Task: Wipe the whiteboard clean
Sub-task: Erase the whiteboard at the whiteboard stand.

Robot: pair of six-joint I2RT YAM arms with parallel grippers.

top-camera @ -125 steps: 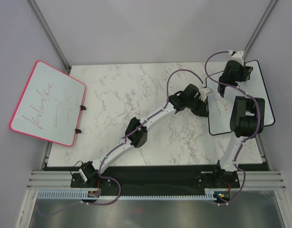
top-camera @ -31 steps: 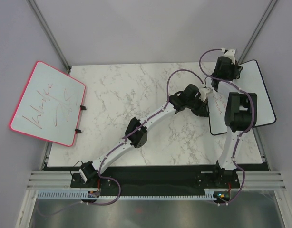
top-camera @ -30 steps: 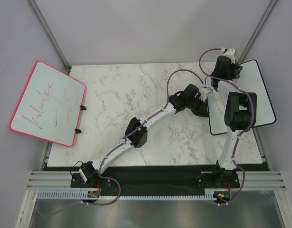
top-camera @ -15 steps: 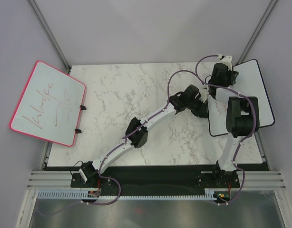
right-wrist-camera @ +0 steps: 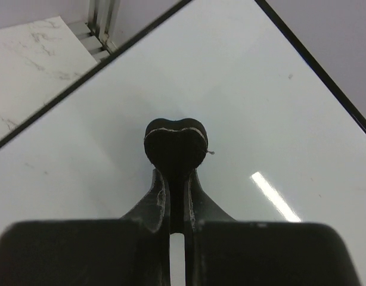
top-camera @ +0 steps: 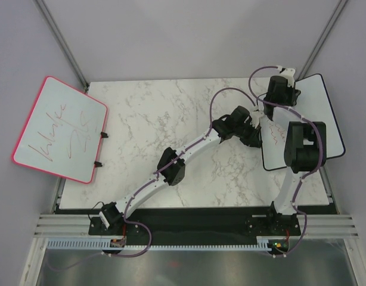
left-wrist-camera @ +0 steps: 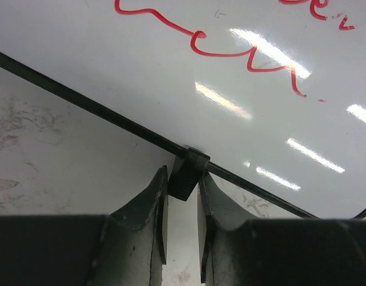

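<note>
The black-framed whiteboard (top-camera: 325,113) lies at the table's right edge, with orange-red handwriting (top-camera: 272,134) on its left part. My left gripper (top-camera: 255,127) is shut on a small black ribbed tab (left-wrist-camera: 189,173) on the board's left frame; the writing (left-wrist-camera: 201,47) shows just beyond it in the left wrist view. My right gripper (top-camera: 272,107) is over the board's upper left part. It is shut on a small black eraser (right-wrist-camera: 175,145) that rests against the white face (right-wrist-camera: 242,83), which shows no writing in the right wrist view.
A pink-framed whiteboard (top-camera: 59,128) with red scribbles overhangs the table's left edge. The marble tabletop (top-camera: 165,113) spans between the two boards. Metal frame posts (top-camera: 64,42) rise at the back corners. The left arm stretches diagonally across the table.
My right gripper with the eraser has slid left across the top of the board over the last seconds, then slightly back right. The left gripper has stayed on the tab.
</note>
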